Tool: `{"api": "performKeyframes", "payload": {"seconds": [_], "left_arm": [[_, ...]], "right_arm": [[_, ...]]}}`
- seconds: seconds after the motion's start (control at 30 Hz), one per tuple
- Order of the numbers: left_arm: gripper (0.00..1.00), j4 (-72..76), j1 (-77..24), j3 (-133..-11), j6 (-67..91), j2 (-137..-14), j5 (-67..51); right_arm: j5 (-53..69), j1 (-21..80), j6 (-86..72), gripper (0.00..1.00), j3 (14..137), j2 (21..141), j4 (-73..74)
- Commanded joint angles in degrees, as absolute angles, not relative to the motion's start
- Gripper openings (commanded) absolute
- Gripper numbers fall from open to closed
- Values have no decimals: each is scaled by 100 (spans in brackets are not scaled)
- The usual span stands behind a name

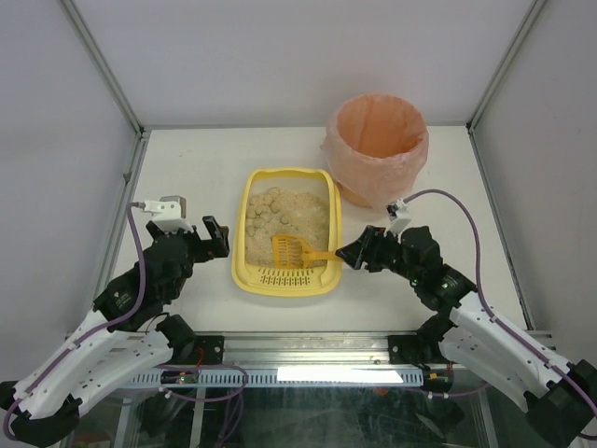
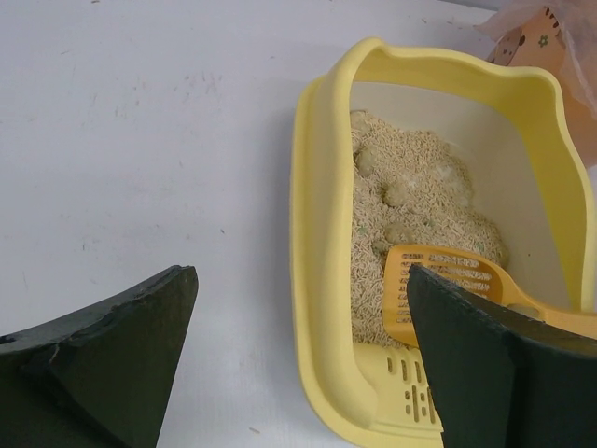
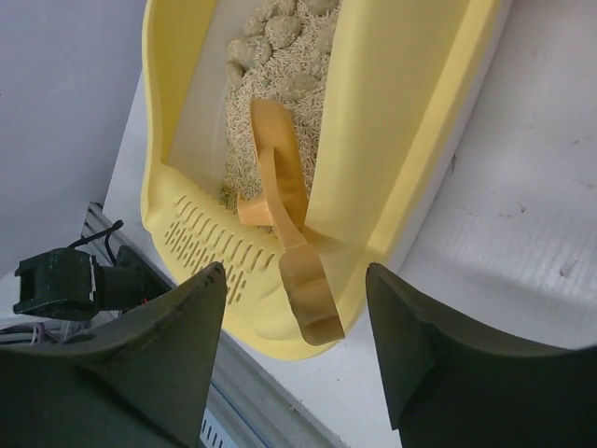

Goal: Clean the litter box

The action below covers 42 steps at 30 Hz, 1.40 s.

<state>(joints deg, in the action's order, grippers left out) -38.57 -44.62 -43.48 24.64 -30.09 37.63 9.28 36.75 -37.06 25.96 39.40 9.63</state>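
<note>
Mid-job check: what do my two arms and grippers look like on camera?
The left arm and right arm have white lower links and black joints and wrists. A purple cable loops along each, and a small white block sits on each wrist. The left gripper and right gripper are black, with broad wedge-shaped fingers tapering to points.

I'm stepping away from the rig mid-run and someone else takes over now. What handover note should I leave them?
Left gripper: open, empty, left of the litter box.
Right gripper: open, jaws either side of the scoop handle, not gripping yet.
Scoop head lies in the litter, handle over the right rim; bin stands at the far right.
Done: approach only; clumps lie in the litter.
Left: grip scoop, lift clumps, tip into bin.
</note>
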Motion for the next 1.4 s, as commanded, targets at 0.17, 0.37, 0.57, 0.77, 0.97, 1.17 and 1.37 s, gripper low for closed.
{"api": "performKeyframes", "payload": {"seconds": [0.17,0.37,0.57,0.77,0.97,1.17,1.37], "left_arm": [[99,-3566,-4458,-4361,2269,-3050,3496],[99,-3535,-4462,-4359,2232,-3026,3472],[99,-2821,-4459,-4137,1645,-2889,3025],[99,-905,-4461,-3823,-90,-3093,1577],[98,16,-4458,-4221,-2038,-4089,-794],[97,556,-4518,-4658,-2928,-5210,-1721],[98,600,-4668,-4943,-3479,-6054,-2180]], "right_arm": [[1329,3691,-3619,48,2645,4027,472],[1490,3694,-3502,32,2665,4270,409],[1405,3692,-3384,13,2950,4158,484],[1315,3696,-3069,1,3841,4350,1062],[1151,3698,-2850,0,4571,4676,1524],[1169,3692,-2655,0,5036,4926,1814],[1308,3692,-2598,0,5210,4976,1924]]}}
